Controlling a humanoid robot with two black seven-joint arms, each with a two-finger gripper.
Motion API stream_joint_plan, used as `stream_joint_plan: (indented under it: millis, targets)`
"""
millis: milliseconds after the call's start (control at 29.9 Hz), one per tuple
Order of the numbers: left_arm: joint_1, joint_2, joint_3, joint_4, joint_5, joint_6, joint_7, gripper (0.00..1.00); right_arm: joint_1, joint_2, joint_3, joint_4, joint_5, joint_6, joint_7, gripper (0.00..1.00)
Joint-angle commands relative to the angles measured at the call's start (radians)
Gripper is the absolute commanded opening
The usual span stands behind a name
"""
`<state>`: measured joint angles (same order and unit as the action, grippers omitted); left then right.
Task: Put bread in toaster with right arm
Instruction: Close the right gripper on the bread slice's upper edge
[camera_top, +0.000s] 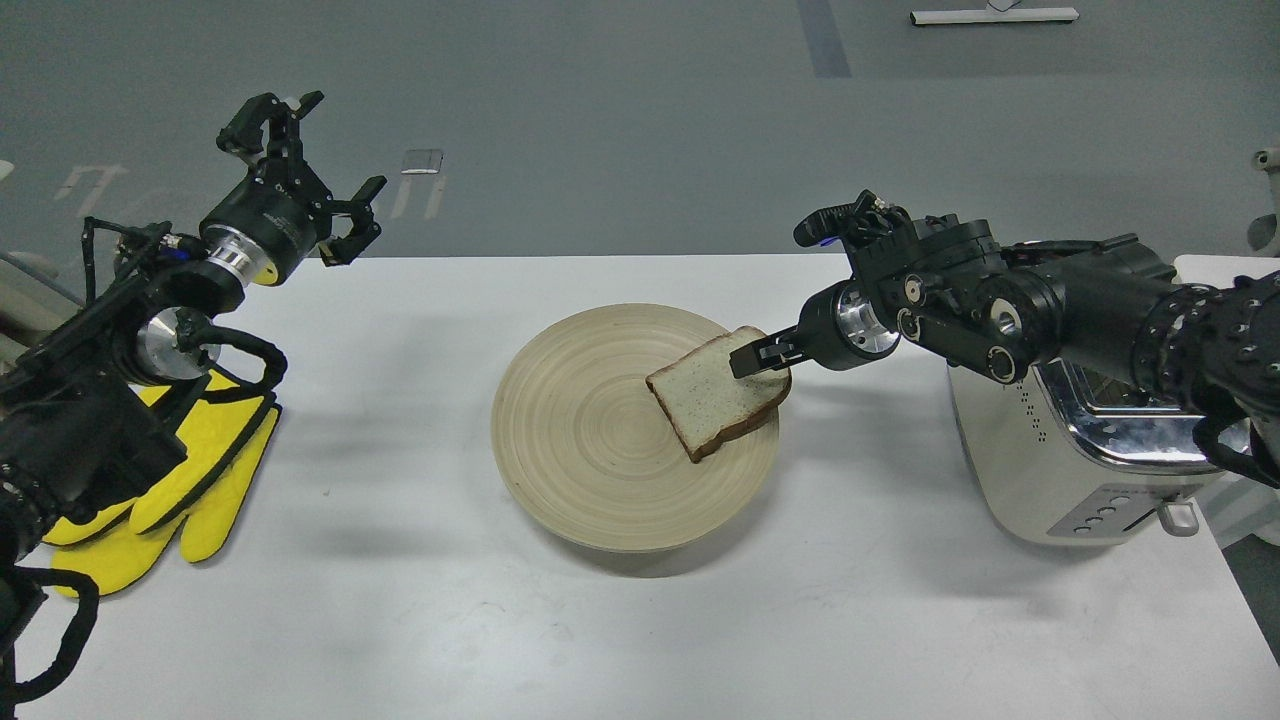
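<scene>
The bread (715, 395), a pale speckled slice with a brown crust, lies on the right part of a round wooden plate (580, 440), its right edge over the plate's rim. My right gripper (748, 360) is slim and dark; its tip is at the bread's upper right corner, touching or just over the crust. I cannot tell its two fingers apart. The toaster (1070, 480), cream-white with a chrome top, stands at the table's right; my right arm (1000, 305) hides most of its slots. My left gripper (322, 165) is open and empty, raised at the far left.
A yellow glove (200, 480) lies on the white table (400, 600) under my left arm. The toaster's buttons and lever (1175, 515) face the front right corner. Bare table surface lies in front of the plate and between plate and toaster.
</scene>
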<state>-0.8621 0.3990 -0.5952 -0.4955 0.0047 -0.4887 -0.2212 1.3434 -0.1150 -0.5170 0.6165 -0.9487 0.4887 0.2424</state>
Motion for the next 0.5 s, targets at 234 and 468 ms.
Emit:
stream_joint_plan:
  millis: [234, 468]
  targets:
    - [0.000, 0.000, 0.000, 0.000, 0.000, 0.000, 0.000, 1.00, -0.001, -0.002, 0.000, 0.000, -0.001, 0.000, -0.002, 0.37]
    - [0.000, 0.001, 0.000, 0.000, 0.000, 0.000, 0.000, 1.00, 0.000, -0.002, 0.002, 0.000, 0.001, 0.000, -0.002, 0.28]
